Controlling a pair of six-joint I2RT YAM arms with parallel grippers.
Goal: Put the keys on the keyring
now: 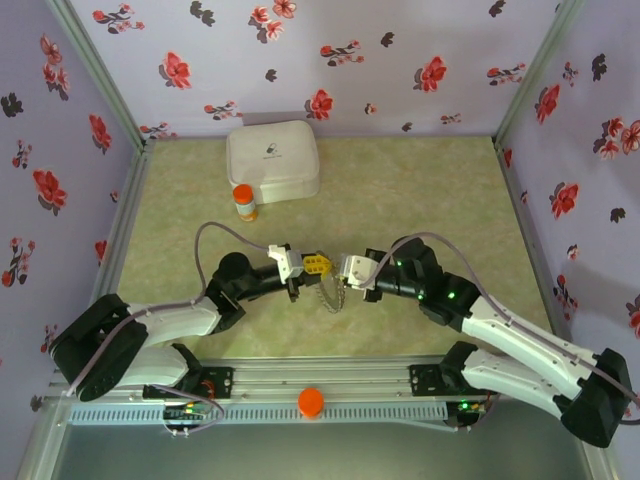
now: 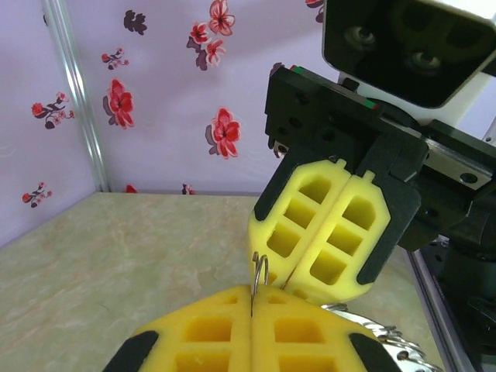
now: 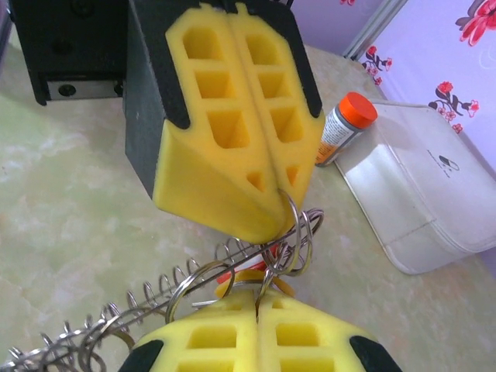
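We see two pincers shut, tip to tip: left pincer (image 3: 270,203) and right pincer (image 3: 256,308) both nip one grey wire-loop metal keyring (image 3: 292,237).

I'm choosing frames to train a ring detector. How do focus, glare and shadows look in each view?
Right wrist: split rings and keyring sharp, faint glints, soft shadows on the table. Left wrist: a thin ring sharp, the left tool's fingers slightly soft up close. Top external: evenly lit, no glare, keyring too small for detail.

Lilac walls (image 1: 400,40) printed with red flowers (some dark) enclose a pale green marbled tabletop (image 1: 430,190).
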